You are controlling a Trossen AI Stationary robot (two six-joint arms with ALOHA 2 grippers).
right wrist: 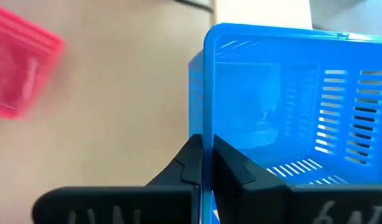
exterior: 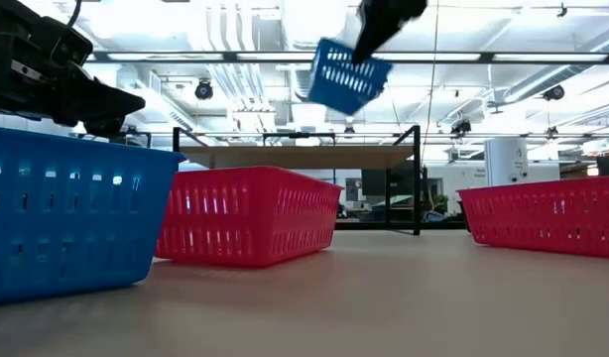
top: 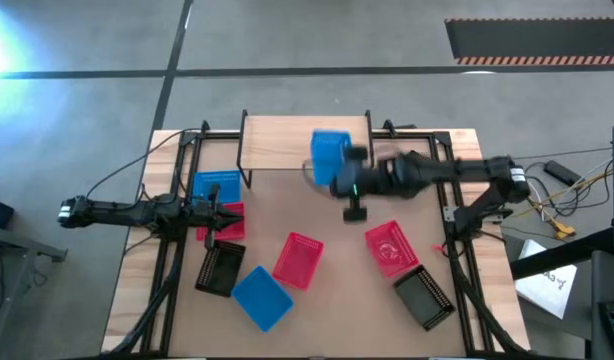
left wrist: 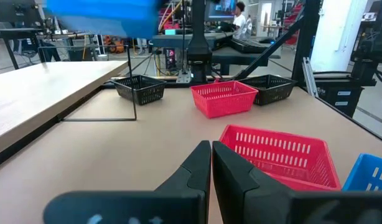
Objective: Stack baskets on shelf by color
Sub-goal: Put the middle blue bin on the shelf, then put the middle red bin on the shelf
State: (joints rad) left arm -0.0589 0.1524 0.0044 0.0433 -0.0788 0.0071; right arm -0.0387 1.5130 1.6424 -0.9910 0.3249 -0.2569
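High view: right gripper (top: 339, 170) is clamping the rim of a blue basket (top: 328, 153), holding it tilted above the shelf (top: 277, 142); left gripper (top: 227, 213) is resting closed, empty.

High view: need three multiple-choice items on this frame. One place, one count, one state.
1. Where is the lifted blue basket?
A. Flat on the table by the left arm
B. In the air over the right part of the shelf
C. Inside a black basket

2. How many red baskets does the high view show?
A. One
B. Two
C. Three

3. What state is the right gripper in?
A. Shut on the blue basket's wall
B. Open above a red basket
C. Shut on nothing

Key:
1 B: the blue basket hangs tilted above the shelf, clear of its top in the low view.
2 C: red baskets lie at and.
3 A: the right gripper pinches the blue wall between its fingers.
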